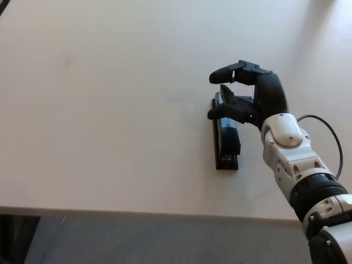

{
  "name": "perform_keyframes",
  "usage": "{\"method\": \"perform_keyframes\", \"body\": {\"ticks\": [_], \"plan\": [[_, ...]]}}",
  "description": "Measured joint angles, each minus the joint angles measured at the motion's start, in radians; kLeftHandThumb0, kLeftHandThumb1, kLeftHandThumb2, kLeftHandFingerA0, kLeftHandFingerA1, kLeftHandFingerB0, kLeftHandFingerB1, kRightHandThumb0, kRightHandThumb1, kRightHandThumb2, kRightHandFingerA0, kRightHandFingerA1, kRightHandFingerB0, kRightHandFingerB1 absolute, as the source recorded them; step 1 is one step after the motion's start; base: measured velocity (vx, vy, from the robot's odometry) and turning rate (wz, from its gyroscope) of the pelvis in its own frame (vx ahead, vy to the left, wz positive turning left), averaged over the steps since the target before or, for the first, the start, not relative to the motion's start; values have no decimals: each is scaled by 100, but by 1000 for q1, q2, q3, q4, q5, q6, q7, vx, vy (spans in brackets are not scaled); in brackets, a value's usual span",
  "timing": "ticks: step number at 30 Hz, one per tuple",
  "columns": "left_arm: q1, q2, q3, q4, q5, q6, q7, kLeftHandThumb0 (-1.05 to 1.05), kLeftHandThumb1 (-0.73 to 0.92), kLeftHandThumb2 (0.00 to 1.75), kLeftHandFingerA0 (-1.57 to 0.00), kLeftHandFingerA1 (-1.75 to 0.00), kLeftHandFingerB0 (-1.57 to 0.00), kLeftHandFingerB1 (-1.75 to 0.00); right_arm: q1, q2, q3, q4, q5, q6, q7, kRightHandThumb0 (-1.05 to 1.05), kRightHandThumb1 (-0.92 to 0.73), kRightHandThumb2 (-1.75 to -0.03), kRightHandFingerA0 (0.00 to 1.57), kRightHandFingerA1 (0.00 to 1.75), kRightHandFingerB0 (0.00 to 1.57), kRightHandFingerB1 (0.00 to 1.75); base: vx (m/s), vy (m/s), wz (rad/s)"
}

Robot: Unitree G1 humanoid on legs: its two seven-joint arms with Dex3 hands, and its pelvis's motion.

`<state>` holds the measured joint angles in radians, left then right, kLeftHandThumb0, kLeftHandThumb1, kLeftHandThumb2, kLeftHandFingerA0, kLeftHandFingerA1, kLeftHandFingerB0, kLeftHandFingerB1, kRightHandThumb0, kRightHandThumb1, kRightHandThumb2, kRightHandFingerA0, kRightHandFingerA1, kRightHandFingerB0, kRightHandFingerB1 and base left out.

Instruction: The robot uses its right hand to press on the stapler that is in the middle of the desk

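The right hand (247, 96) hovers with its thick black fingers (223, 74) spread and curled, holding nothing; whether any finger already touches anything cannot be told. Directly beneath its lower fingers lies the stapler (226, 137), a long narrow dark one with a glossy blue-black top arm over a flat black base, its far end under the hand and its near end reaching back along the forearm's left side. Behind the hand the wrist is a smooth white shell, with a thin black cable looping off its right side. Around everything spreads the desk (99, 110), pale, matt and smooth. The hand sits over the far end and slightly right of the stapler's line, so a downward push there could tip or skid the stapler sideways on that slick top instead of closing it
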<state>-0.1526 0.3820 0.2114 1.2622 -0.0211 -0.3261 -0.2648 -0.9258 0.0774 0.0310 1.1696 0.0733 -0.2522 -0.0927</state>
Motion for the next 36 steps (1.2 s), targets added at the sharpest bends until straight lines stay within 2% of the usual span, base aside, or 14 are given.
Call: {"method": "perform_keyframes", "body": {"ticks": [2, 3, 8, 9, 10, 11, 15, 28, 29, 30, 32, 33, 35, 36], "plan": [[-1, 0, -1, -1, 0, -1, -1, -75, 76, 106, -3, -40, -11, -31, -7, 11, -2, 0, -6, -5, -1, -17, -77, -71, 125, 71, 77, 125, 0, 0, 0], [-1, 0, -2, -1, 0, -1, -1, -73, 92, 70, -12, -30, -11, -22, -12, 19, -3, 0, -9, -9, -1, -19, -77, -71, 126, 73, 77, 125, 0, 0, 0], [-1, 0, -6, -1, 0, -4, -1, -71, 92, 69, -11, -29, -10, -22, -18, 54, -12, 9, -24, -35, 3, -16, -78, -74, 124, 83, 76, 116, 0, 0, 0], [-1, 0, -6, -2, 0, -5, -1, -76, 77, 107, 0, -38, -14, -30, -18, 56, -13, 13, -27, -38, 2, -14, -76, -78, 125, 83, 77, 111, 0, 0, 0], [-1, 0, -6, -2, 0, -5, -2, -76, 77, 106, 0, -38, -14, -30, -18, 58, -13, 20, -31, -39, 1, -11, -74, -82, 125, 81, 76, 112, 0, 0, 0], [-1, 0, -5, -2, 0, -6, -3, -71, 91, 68, -11, -29, -11, -22, -18, 60, -14, 27, -34, -39, -1, -10, -71, -84, 126, 76, 79, 113, 0, 0, 0], [-4, 0, -3, -2, -1, -6, -5, -71, 92, 68, -12, -29, -12, -22, -17, 67, -20, 58, -44, -35, -13, -12, -76, -73, 124, 81, 75, 111, 0, 0, 0], [-13, 0, -12, -6, 0, -7, -4, -74, 92, 68, -11, -30, -11, -22, 25, 67, -22, 97, -81, -18, -45, -9, -71, -74, 125, 82, 78, 102, 0, 0, 0], [-13, 0, -13, -6, 0, -7, -4, -74, 92, 68, -11, -30, -11, -22, 29, 67, -24, 97, -83, -21, -46, -10, -71, -76, 125, 84, 78, 109, 0, 0, 0], [-15, 0, -14, -6, 0, -7, -4, -76, 76, 107, 0, -38, -15, -30, 36, 67, -26, 97, -84, -26, -46, -12, -71, -77, 126, 83, 78, 108, 0, 0, 0], [-20, 0, -14, -6, 0, -7, -4, -77, 76, 107, 0, -38, -15, -30, 53, 67, -41, 97, -83, -34, -44, -12, -71, -79, 126, 79, 77, 111, 0, 0, 0], [-21, 0, -14, -6, 0, -7, -4, -74, 88, 71, -9, -28, -9, -21, 58, 68, -46, 96, -82, -37, -43, -13, -71, -79, 126, 80, 78, 109, 0, 0, 0], [-23, 0, -14, -6, 0, -7, -5, -73, 90, 70, -10, -28, -11, -21, 68, 72, -59, 95, -81, -43, -40, -9, -71, -78, 125, 82, 76, 105, 0, 0, 0], [-23, 0, -14, -6, 0, -7, -5, -75, 76, 107, 0, -38, -15, -30, 71, 73, -62, 95, -80, -45, -40, -9, -73, -76, 125, 86, 76, 103, 0, 0, 0]]}}
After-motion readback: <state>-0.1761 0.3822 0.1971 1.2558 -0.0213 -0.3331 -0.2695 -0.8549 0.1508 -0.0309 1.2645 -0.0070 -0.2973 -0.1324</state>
